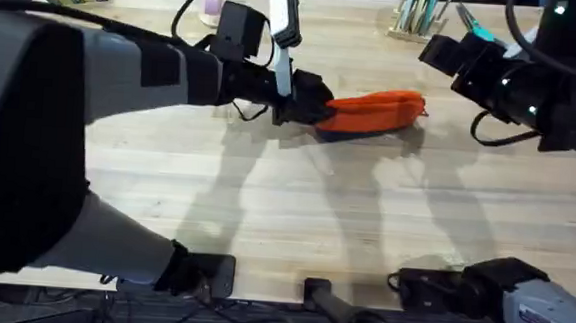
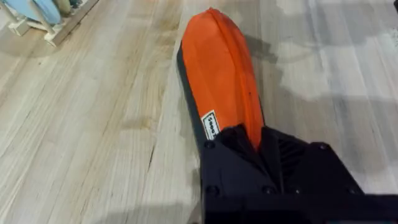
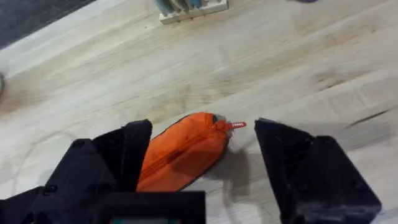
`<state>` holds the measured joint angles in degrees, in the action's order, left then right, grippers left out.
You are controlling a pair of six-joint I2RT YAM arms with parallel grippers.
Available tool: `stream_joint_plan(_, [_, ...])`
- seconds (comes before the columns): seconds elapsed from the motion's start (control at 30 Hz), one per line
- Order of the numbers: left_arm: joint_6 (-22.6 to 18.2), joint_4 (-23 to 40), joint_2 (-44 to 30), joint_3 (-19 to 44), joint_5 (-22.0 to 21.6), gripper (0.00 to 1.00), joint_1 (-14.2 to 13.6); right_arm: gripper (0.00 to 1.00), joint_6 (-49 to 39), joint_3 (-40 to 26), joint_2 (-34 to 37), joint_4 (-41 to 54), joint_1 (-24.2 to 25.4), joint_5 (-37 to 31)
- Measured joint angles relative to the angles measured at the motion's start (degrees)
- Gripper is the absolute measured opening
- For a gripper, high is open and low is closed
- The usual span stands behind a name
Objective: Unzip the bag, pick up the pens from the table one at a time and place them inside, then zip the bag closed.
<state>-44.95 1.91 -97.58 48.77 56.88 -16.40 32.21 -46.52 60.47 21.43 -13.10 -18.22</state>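
Left gripper [image 2: 261,146] clamps the bag [image 1: 371,112] at its left end; long axis runs toward right gripper [image 3: 202,168], jaws apart above the zipper pull [image 3: 235,126].

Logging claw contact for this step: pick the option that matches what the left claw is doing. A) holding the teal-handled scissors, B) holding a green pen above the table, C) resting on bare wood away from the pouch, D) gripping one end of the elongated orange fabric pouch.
D: the left claw is closed on one end of the elongated orange fabric pouch, which lies on the light wooden table.
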Motion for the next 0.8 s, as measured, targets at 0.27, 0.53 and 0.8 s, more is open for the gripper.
stream_joint_plan(0.27, [0.01,-0.24,0.02,0.0,0.6,0.919,0.24,0.997,-1.38,0.0,-0.09,0.04,-0.03,-0.02])
stream_joint_plan(0.53, [0.16,-0.24,0.0,0.0,0.74,0.993,0.26,0.997,-1.43,0.0,-0.09,0.04,-0.03,-0.02])
stream_joint_plan(0.8, [1.32,0.46,0.72,0.0,0.05,0.994,0.26,0.997,-1.43,0.0,-0.09,0.04,-0.03,-0.02])
